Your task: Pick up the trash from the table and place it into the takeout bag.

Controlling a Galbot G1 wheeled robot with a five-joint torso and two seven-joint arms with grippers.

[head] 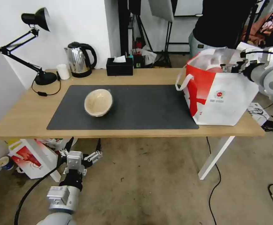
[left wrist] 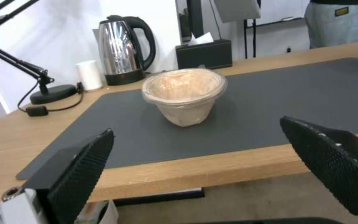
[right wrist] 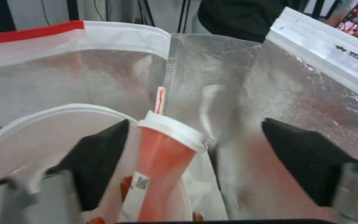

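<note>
A: Wood-topped surface (head: 23, 118): one tan paper bowl (head: 98, 102) is left on the mat; the red drink cup (right wrist: 162, 161) is leaning inside the takeout bag (head: 224, 97).

B: Both pincers are spread, grasping nothing: the right pincer (right wrist: 195, 161) astride the cup, the left pincer (left wrist: 212, 168) just off the near edge. The cup could be tipped when the right is lifted.

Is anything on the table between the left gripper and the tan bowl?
Nothing visible. The left gripper, open, sits just off the near table edge, facing the tan bowl across bare mat. The kettle stands behind the bowl.
</note>
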